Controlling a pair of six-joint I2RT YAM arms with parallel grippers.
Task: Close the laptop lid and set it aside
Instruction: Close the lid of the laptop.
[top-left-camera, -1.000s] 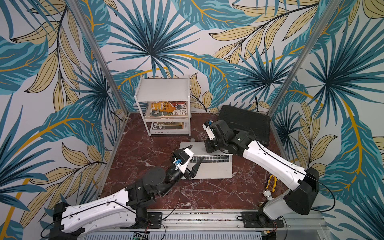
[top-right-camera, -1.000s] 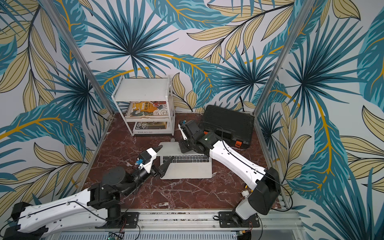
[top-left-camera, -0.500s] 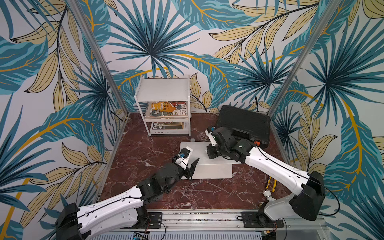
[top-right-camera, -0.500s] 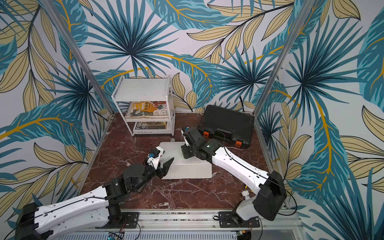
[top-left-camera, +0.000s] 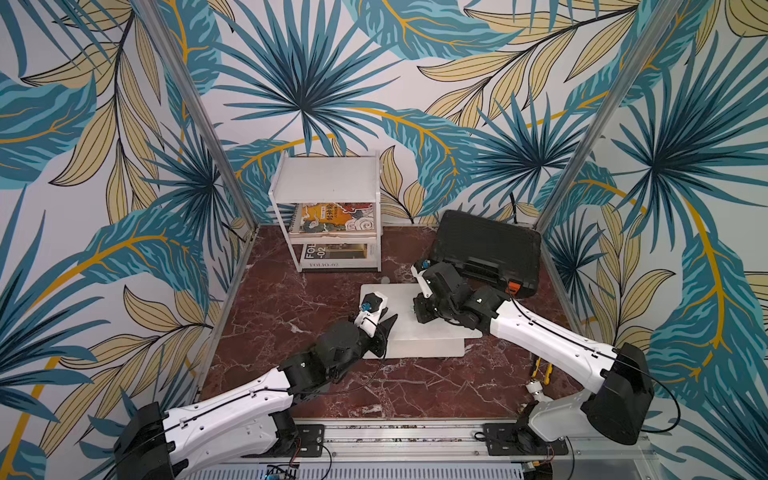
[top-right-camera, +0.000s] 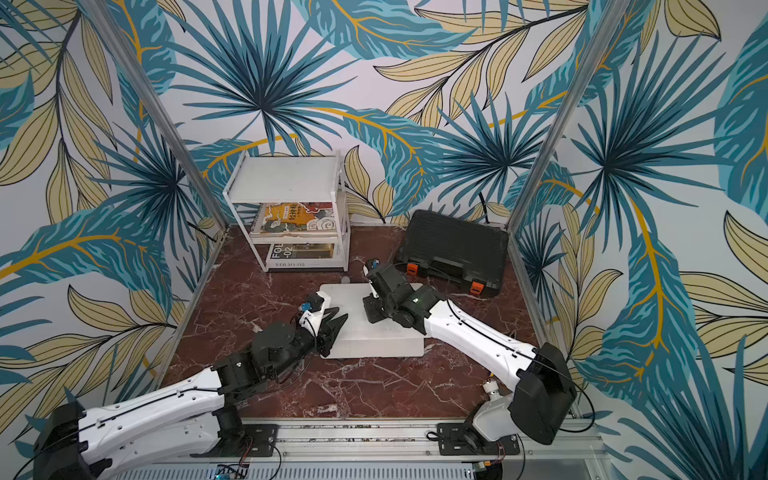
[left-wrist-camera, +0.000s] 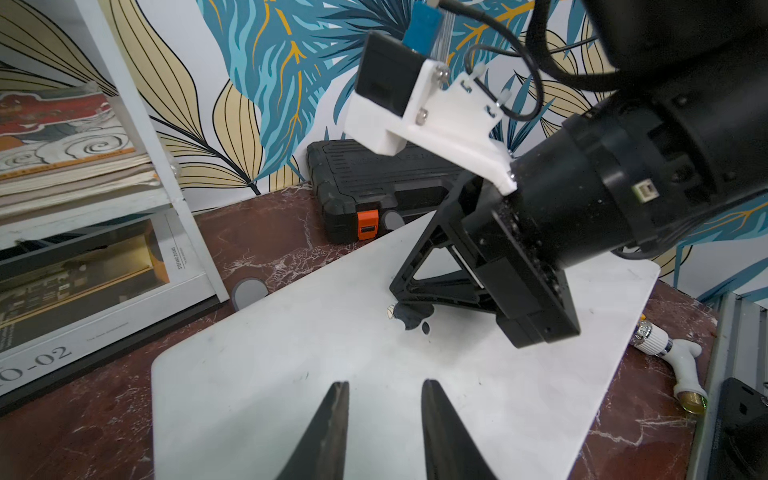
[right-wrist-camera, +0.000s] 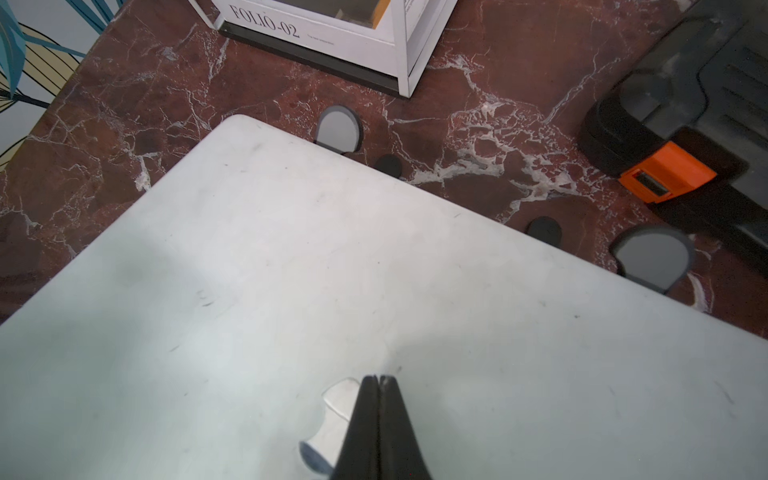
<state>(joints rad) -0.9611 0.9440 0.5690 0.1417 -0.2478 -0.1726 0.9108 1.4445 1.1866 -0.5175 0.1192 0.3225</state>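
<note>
On marble tabletop, silver laptop lid lowered, scuffed; right pincer tips together at apple logo; left pincer narrow, empty.

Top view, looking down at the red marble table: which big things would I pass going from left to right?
White shelf rack → laptop → black case.
</note>
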